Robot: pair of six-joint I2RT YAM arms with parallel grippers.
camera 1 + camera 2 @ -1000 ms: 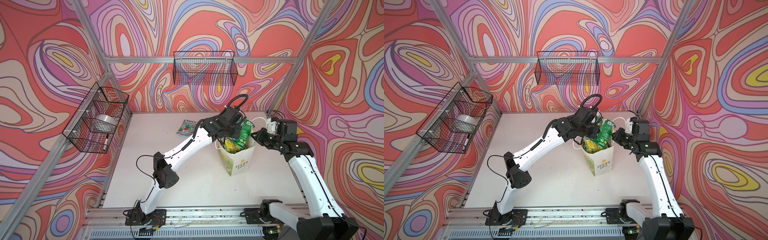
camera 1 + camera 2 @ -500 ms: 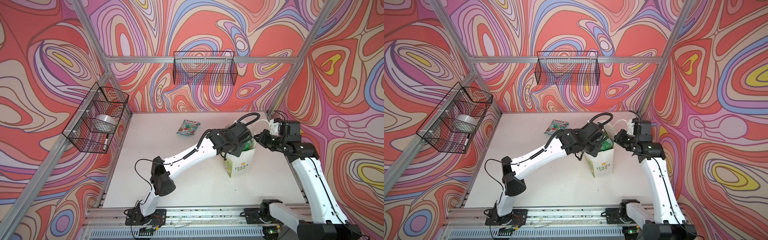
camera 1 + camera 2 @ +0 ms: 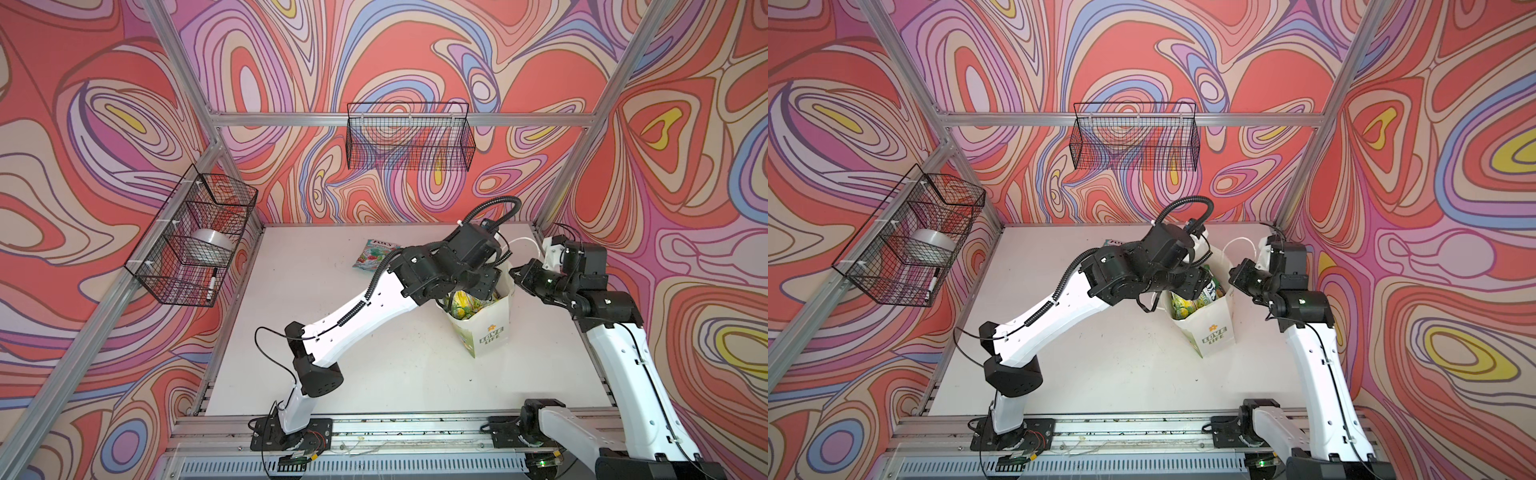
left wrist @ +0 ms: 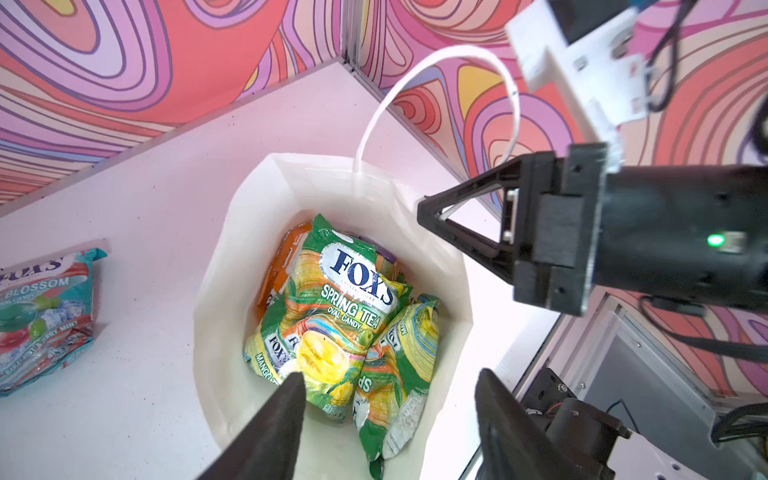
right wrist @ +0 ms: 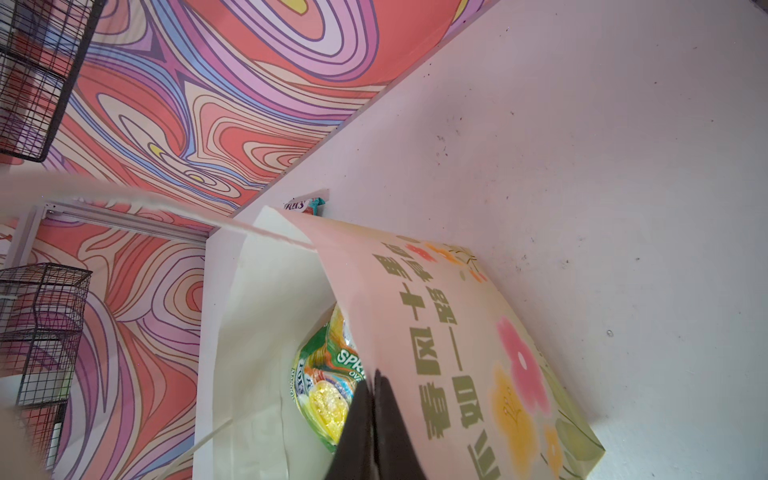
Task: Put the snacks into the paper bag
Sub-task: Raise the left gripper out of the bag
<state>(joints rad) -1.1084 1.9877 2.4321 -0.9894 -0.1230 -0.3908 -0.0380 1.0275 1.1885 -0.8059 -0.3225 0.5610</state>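
Now left gripper (image 4: 388, 374) spread above snacks (image 4: 349, 299) inside paper bag (image 4: 216, 291); right gripper (image 5: 372, 380) apparently pinching rim.

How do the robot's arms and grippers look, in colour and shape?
The left arm and right arm have white shells, black joints and thin black cables. A ribbed black hose loops at the left wrist. The left gripper and right gripper have black tapered fingers; a green light glows on the right one.

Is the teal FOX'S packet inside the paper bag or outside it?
Outside. The teal FOX'S packet lies flat on the white table, apart from the paper bag.
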